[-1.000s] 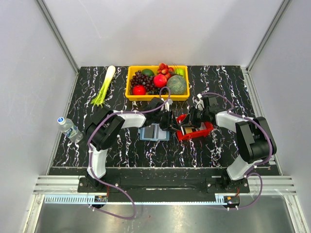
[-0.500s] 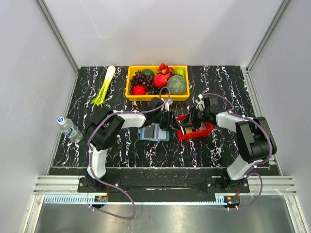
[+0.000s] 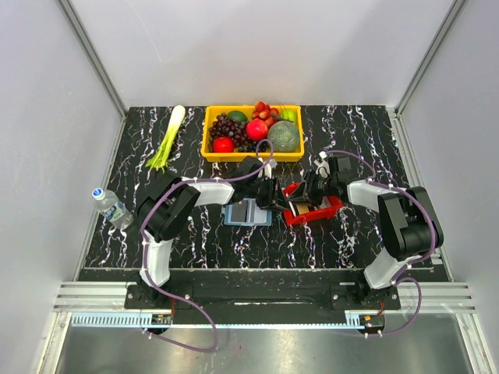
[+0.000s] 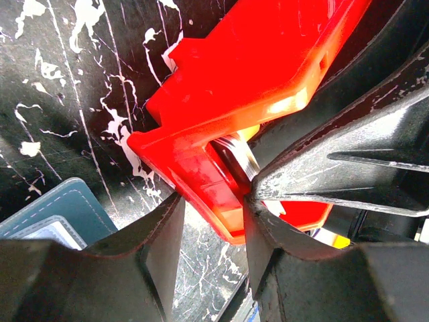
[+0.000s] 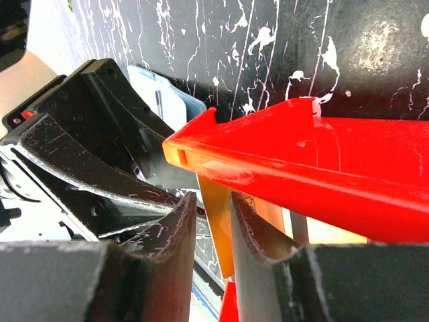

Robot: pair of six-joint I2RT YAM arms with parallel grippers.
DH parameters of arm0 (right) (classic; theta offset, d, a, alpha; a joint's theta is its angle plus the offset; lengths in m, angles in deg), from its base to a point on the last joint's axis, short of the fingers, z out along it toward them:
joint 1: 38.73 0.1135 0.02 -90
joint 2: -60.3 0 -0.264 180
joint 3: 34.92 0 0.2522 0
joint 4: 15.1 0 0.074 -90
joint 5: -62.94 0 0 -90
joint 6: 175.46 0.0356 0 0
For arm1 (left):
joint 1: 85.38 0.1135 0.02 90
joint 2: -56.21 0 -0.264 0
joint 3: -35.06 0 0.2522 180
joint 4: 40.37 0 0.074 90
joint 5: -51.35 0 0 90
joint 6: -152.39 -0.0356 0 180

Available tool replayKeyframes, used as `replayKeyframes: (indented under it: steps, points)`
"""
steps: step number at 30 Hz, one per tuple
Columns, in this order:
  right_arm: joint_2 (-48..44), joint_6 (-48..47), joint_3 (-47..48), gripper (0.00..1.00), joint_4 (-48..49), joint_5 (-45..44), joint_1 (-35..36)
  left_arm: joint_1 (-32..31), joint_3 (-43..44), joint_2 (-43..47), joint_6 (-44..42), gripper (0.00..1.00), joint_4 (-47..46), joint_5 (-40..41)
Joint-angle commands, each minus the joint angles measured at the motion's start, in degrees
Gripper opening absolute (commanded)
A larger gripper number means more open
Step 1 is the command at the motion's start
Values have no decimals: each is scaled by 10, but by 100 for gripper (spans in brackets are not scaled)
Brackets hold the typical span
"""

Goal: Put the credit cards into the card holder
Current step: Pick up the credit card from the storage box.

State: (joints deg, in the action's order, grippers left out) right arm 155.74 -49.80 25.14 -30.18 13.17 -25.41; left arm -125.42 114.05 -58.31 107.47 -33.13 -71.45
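My left fingers (image 4: 164, 241) clamp the tray (image 4: 268, 60) wall, right fingers (image 5: 175, 231) nip a tan card (image 5: 216, 215): light, stiff, slick, so I'd grip its edge squarely

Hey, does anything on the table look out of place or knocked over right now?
The water bottle stands upright at the left edge of the table. The red tray sits askew to the table edges, its corner pinched by the left gripper. Nothing looks spilled.
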Motion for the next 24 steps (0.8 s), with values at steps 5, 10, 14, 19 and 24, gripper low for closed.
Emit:
replayKeyframes:
  steps: [5, 10, 14, 19, 24]
  points:
    - [9, 39, -11, 28, 43, 68, 7, -7, 11, -8, -9, 43, -30, 24]
    - [15, 34, -13, 17, 36, 63, 7, -7, 12, -7, -9, 43, -30, 23]
    - [11, 29, -13, 14, 31, 57, 7, -8, 12, -9, -8, 43, -30, 24]
    - [-11, 22, -9, 11, 18, 24, 1, -8, 10, -7, -8, 43, -31, 23]
    - [-43, -15, 13, 10, -57, -49, 0, -8, 9, -4, -8, 43, -32, 25]
